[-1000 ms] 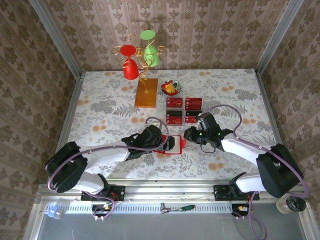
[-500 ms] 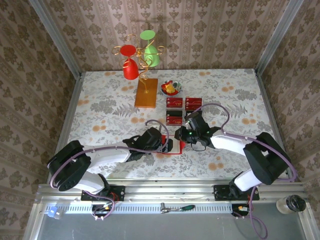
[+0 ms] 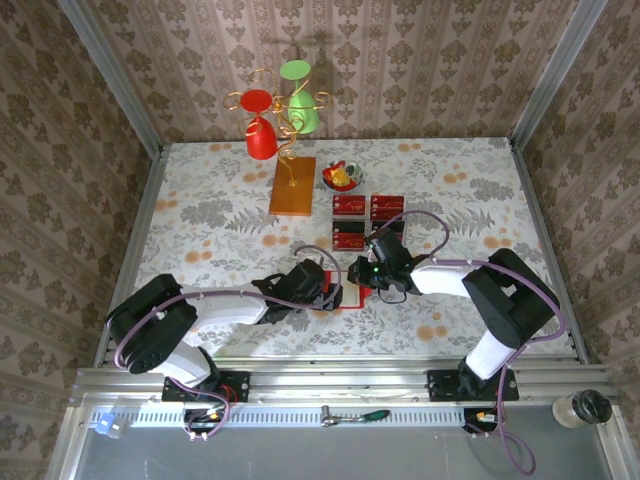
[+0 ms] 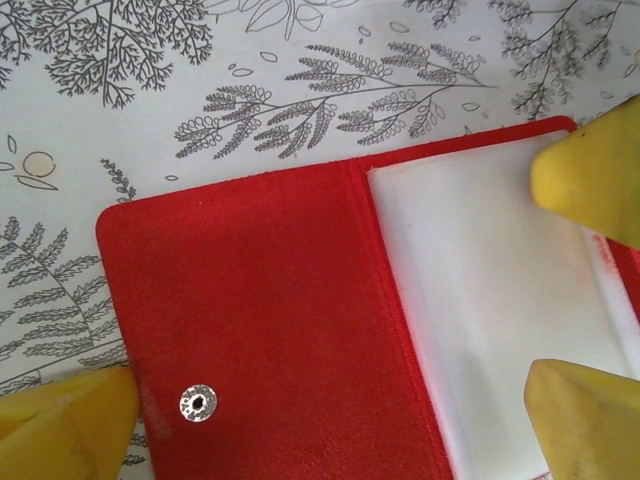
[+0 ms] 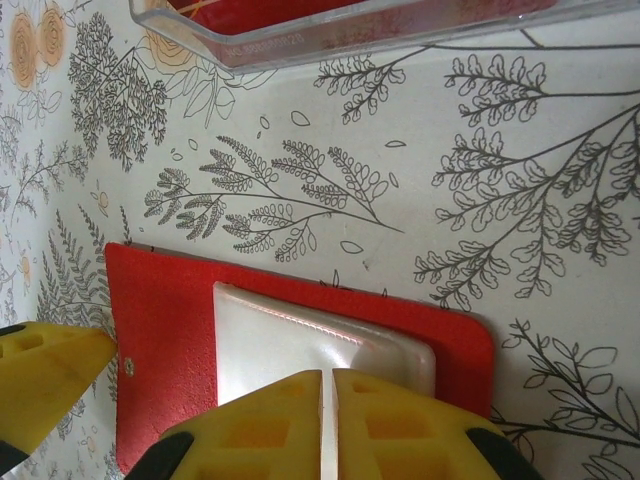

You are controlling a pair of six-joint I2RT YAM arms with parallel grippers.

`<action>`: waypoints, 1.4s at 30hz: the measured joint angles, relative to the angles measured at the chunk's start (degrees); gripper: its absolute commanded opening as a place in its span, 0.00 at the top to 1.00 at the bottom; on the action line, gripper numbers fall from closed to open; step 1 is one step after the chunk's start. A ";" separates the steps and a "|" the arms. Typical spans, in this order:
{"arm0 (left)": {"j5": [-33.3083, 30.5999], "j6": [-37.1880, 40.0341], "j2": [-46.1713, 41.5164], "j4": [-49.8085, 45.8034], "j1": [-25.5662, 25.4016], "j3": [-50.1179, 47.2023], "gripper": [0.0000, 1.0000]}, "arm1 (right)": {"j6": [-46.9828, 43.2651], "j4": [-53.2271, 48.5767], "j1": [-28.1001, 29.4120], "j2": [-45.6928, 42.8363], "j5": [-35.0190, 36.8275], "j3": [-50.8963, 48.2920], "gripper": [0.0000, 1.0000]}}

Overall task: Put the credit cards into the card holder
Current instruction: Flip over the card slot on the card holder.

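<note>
Open card holder (image 3: 346,298) toward the near edge of the table (image 3: 200,230), about midway between its left and right edges, with both grippers at it.

The left gripper (image 4: 322,425) is spread wide across the holder. One yellow finger (image 4: 60,420) is at the outer edge of the red flap beside the metal snap (image 4: 198,403), and the other is on the pale inside. The right gripper (image 5: 322,385) has its fingers pressed together (whether anything thin sits between them I cannot tell), tips over the pale pocket. The credit cards (image 3: 387,207) lie in the clear tray (image 5: 330,35) just beyond the holder, toward the table's middle. Three red faces show from above, and the right arm lies over the tray's near right part.
</note>
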 measured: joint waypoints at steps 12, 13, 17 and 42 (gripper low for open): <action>-1.20 0.96 1.07 0.37 -0.37 0.00 0.00 | -2.36 -2.51 0.00 0.13 0.02 1.03 0.89; -1.29 1.05 1.16 0.39 -0.44 0.02 0.00 | -2.54 -2.95 0.00 0.24 0.02 1.27 0.89; -1.81 1.33 1.38 0.42 -0.74 0.07 0.00 | -2.58 -3.52 0.37 0.79 0.02 2.05 0.89; -3.17 2.47 -2.08 -2.60 -1.07 1.77 0.00 | -2.49 -3.43 1.68 2.64 -0.02 3.87 0.90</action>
